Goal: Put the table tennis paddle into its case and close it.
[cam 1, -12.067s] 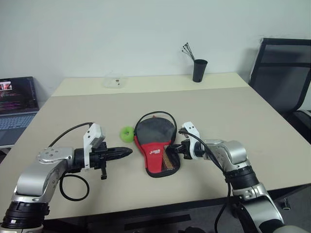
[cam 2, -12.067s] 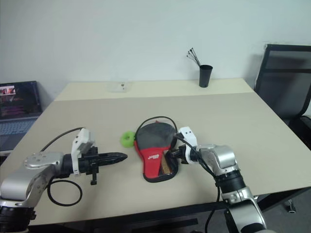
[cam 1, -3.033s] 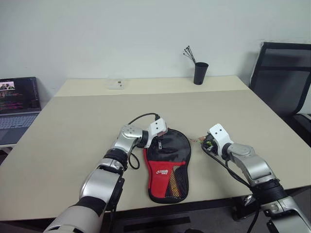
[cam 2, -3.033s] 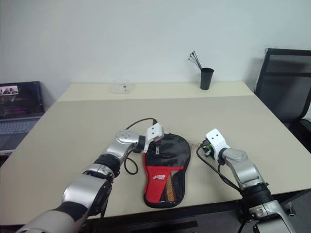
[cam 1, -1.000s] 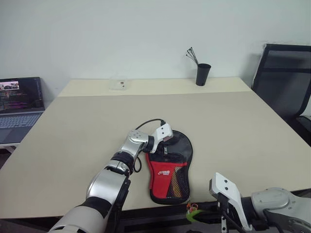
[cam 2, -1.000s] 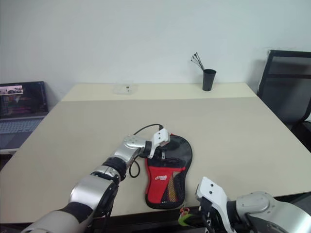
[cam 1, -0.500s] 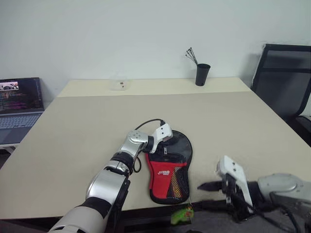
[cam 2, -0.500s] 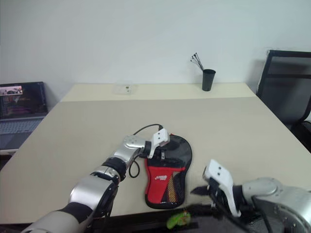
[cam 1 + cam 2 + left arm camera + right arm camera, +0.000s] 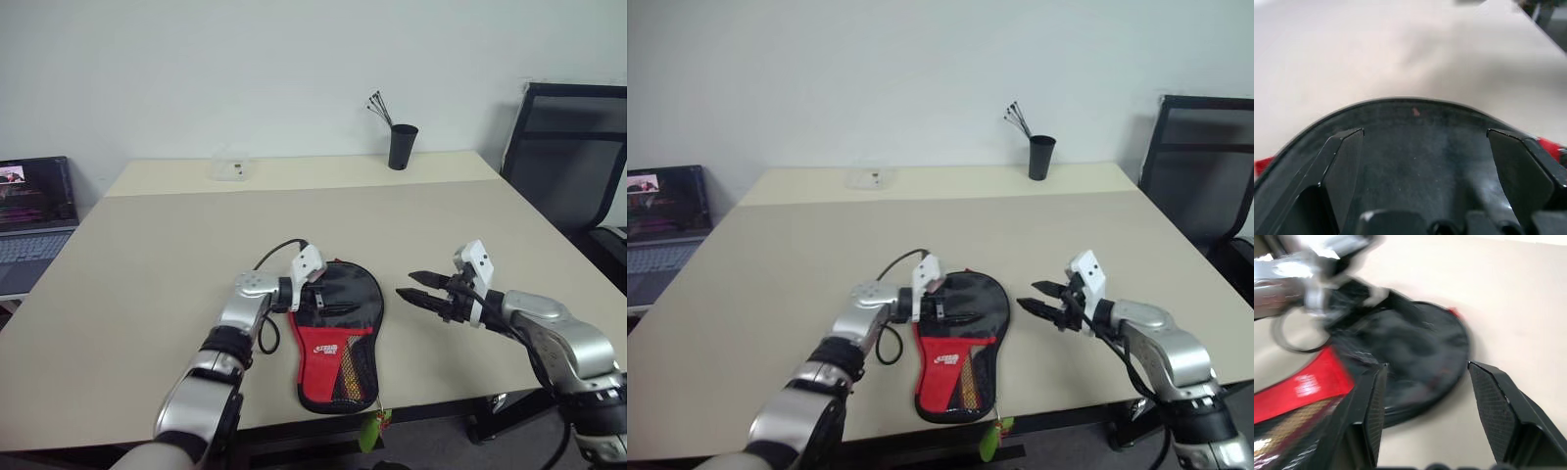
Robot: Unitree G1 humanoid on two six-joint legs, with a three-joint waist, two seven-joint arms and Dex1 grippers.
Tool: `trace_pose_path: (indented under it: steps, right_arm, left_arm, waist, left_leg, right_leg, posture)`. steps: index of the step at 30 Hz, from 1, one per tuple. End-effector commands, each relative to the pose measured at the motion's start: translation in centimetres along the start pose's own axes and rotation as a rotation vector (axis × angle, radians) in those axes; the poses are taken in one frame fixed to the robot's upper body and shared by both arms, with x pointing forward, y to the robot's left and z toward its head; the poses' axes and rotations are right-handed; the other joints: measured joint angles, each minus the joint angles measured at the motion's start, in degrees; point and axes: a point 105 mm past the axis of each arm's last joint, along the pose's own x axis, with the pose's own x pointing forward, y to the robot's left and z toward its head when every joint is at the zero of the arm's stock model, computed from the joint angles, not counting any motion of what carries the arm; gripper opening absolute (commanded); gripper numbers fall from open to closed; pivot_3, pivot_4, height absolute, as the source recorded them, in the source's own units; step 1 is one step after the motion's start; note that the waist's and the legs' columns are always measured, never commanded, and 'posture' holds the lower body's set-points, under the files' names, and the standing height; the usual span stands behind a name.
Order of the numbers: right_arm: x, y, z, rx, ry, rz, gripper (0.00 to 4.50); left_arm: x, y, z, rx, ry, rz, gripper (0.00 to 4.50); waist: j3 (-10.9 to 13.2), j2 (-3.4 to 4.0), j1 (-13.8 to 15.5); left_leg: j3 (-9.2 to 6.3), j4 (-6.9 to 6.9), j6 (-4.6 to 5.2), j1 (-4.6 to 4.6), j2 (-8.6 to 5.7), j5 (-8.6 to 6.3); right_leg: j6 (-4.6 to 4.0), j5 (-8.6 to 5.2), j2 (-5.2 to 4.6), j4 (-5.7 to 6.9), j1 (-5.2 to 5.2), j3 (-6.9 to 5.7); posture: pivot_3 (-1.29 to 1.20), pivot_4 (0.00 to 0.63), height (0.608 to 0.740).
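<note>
The case (image 9: 334, 338) lies flat on the table's near middle, black round end away from me, red section toward me. Its small green tag (image 9: 372, 428) dangles past the table's front edge. The table tennis paddle is hidden. My left gripper (image 9: 323, 302) reaches in from the left over the case's round end. In the left wrist view, the left gripper (image 9: 1425, 131) has its fingers spread wide above the black fabric (image 9: 1420, 161), so it is open. My right gripper (image 9: 405, 285) hovers open just right of the case, pointing at it, nothing between its fingers (image 9: 1493, 401).
A black cup (image 9: 402, 145) holding thin sticks stands at the table's far edge, a small clear box (image 9: 231, 166) to its left. A laptop (image 9: 34, 211) sits off the table's left side. A black chair (image 9: 573, 157) stands at the right.
My right gripper moved to the table's front edge, opened, and let the green tag drop. It now hovers right of the case. The left gripper moved right, over the case.
</note>
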Motion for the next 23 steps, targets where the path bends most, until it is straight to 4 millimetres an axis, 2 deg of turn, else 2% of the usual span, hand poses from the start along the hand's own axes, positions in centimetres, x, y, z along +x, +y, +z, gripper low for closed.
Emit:
trace_pose_path:
  steps: [1,8,10,14,17,20,23]
  right_arm:
    - [0.7,-0.9,0.6,-0.061,-0.036,0.041,2.82]
    - [0.9,-2.9,0.7,-0.090,-0.029,0.090,2.82]
    - [0.7,-3.5,0.7,-0.104,-0.016,0.097,2.82]
    - [-0.3,-4.3,1.4,-0.127,-0.026,0.075,2.82]
    - [-1.3,-5.2,1.6,-0.136,-0.017,0.047,2.82]
    - [-1.8,-5.1,0.9,-0.111,-0.002,0.022,2.82]
    - [-2.1,-4.1,0.8,-0.127,0.026,0.052,2.82]
  left_arm:
    - [-2.9,0.0,2.3,0.037,-0.075,0.099,4.40]
    - [-10.0,-1.3,0.7,-0.017,-0.018,0.369,4.40]
    - [-10.8,-1.3,0.8,-0.014,-0.005,0.412,4.40]
    - [-11.2,-0.4,1.6,0.029,0.010,0.451,4.40]
    - [-10.7,0.8,2.3,0.055,0.015,0.456,4.40]
    - [-11.1,1.8,1.8,0.058,0.032,0.475,4.40]
    - [-10.9,2.1,2.1,0.060,0.025,0.485,4.40]
  waist:
    - [0.04,0.06,-0.10]
    - [0.11,0.16,0.14]
    - [0.11,0.17,0.19]
    - [0.12,0.18,0.81]
    - [0.13,0.19,1.01]
    - [0.12,0.19,0.99]
    - [0.12,0.19,0.73]
  left_leg:
    - [-0.01,-0.01,0.00,0.03,0.04,0.00]
    - [-0.01,-0.03,0.00,0.32,0.13,0.00]
    - [0.00,-0.02,0.00,0.35,0.14,0.00]
    - [0.07,-0.01,0.00,0.36,0.12,0.00]
    - [0.08,-0.02,-0.01,0.31,0.10,0.00]
    - [0.12,-0.02,0.00,0.31,0.04,0.00]
    - [0.11,-0.08,-0.01,0.33,0.08,-0.01]
  right_leg:
    - [0.00,0.00,0.07,0.02,0.00,0.03]
    - [-0.03,-0.01,0.13,0.17,0.11,0.17]
    - [-0.03,-0.01,0.03,0.22,0.12,0.18]
    - [-0.05,-0.03,-0.10,0.24,0.15,0.13]
    - [-0.05,-0.02,-0.16,0.17,0.13,0.18]
    - [-0.04,-0.02,-0.19,0.14,0.15,0.20]
    - [-0.04,-0.02,-0.23,0.12,0.13,0.25]
  posture:
    - [0.00,0.150,0.740]
    - [0.00,0.150,0.740]
    - [0.00,0.150,0.740]
    - [0.00,0.150,0.740]
    - [0.00,0.150,0.740]
    - [0.00,0.150,0.740]
    - [0.00,0.150,0.740]
